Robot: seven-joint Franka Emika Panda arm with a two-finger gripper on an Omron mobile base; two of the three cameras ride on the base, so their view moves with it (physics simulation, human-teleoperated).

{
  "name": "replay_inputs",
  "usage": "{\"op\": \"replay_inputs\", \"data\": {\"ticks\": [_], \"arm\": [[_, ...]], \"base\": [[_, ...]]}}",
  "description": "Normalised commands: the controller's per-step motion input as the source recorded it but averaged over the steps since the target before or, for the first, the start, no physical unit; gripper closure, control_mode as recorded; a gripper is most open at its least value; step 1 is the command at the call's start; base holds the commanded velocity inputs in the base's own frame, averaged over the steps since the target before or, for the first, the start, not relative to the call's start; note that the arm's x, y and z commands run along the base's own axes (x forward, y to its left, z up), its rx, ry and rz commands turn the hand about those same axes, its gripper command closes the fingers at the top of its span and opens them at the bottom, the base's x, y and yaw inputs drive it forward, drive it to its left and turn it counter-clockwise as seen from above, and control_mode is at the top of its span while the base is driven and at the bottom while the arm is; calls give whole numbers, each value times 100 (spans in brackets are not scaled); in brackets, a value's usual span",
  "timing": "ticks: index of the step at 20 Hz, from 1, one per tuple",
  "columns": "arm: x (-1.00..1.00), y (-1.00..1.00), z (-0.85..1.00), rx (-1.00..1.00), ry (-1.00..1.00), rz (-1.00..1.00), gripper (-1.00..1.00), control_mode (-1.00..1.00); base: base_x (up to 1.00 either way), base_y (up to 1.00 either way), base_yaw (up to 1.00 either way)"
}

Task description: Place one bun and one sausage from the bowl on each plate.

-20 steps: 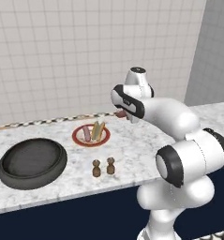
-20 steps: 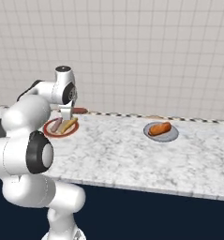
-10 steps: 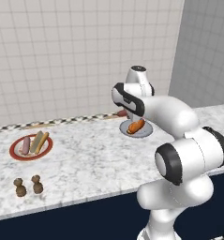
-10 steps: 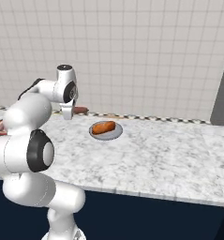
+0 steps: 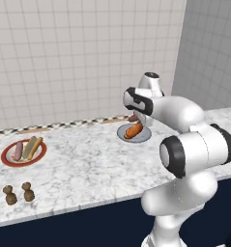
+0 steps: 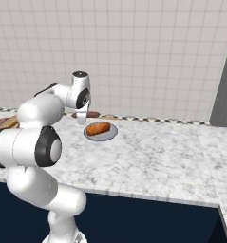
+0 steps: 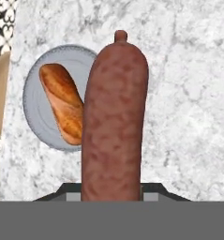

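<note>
Currently, fingers: the gripper [image 6: 82,115] is closed on the sausage [image 7: 114,119]; the dark tips sit at the sausage's near end in the hand view, mostly hidden behind it.
Sausage, axis: long axis runs straight out along the gripper in the hand view, knotted tip pointing away from the hand; in the right base view it lies roughly level, reaching to the right, roughly parallel to the tiled wall.
Sausage, position: held in the air above the counter [image 5: 97,164], just beside and partly over the grey-blue plate [image 7: 36,103]; not touching plate or counter.
Grey-blue plate: carries one bun [image 7: 62,102], orange-brown, long axis diagonal across the plate in the hand view; in the left base view the bun [image 5: 133,130] points from the plate's front-left toward the wall.
Red-rimmed plate [image 5: 6,159]: well apart to the left on the counter, holds a bun [image 5: 32,146] and a sausage [image 5: 17,150] lying side by side, both long axes angled toward the wall.
Other: two small brown shakers [image 5: 19,193] stand near the counter's front edge, in front of the red-rimmed plate.
</note>
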Motion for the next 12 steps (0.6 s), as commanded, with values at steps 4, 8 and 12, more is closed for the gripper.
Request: {"op": "replay_inputs", "data": {"ticks": [4,8,12], "arm": [[14,-65,-79,9,-12,33,100,-100],[17,-61,-49,9,-15,29,100,-100],[55,0,-53,0,-15,32,100,-100]], "base": [[0,0,0],[0,0,0],[0,0,0]]}}
